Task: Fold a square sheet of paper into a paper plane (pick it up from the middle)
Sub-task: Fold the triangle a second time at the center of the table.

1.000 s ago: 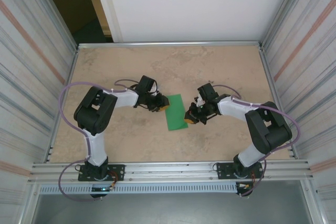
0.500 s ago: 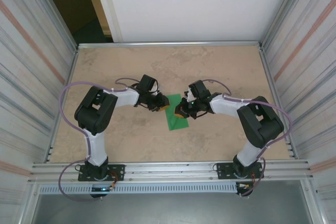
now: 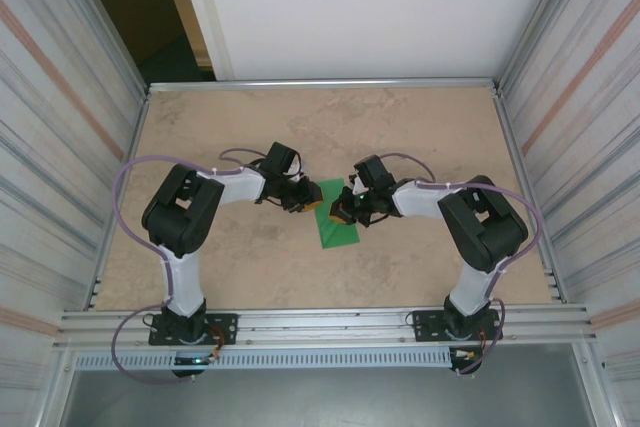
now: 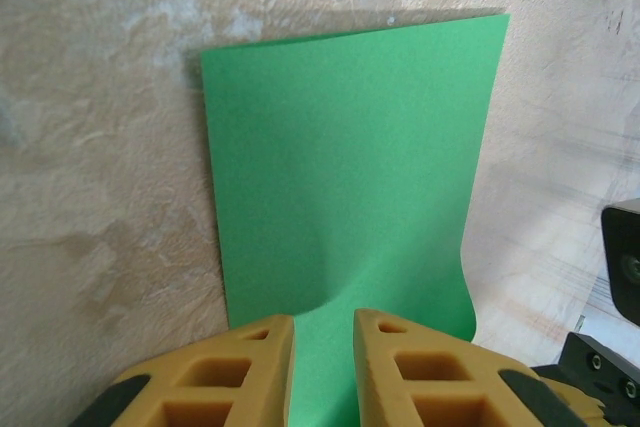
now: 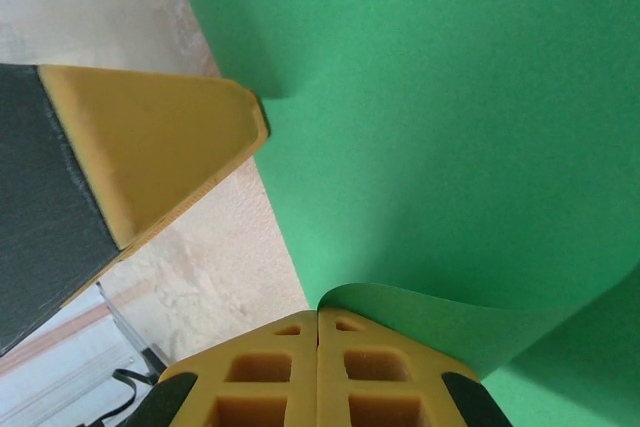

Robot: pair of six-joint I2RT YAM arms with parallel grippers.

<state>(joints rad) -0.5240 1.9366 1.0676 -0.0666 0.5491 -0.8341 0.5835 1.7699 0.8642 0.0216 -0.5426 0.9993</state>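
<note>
One early fold in hand, probably: bringing the right side of the paper (image 4: 340,147) over toward the left. Nearest in the wrist views, pinching a curled-up edge of the paper with the right claw (image 5: 318,315), pads closed flat together on it. Resting at the opposite edge with the left claw (image 4: 322,319), jaws a narrow gap apart, green visible in the gap; cannot tell whether gripping or only pressing down. A little further, lying mostly flat in the middle of the table (image 3: 250,127), between both claws, with one side lifted. Next, needing a slow carry of the lifted edge across to meet the other edge squarely, with no pulling on the paper under the left claw, then a firm press along the crease. Counted: two claws, one paper, one table.
</note>
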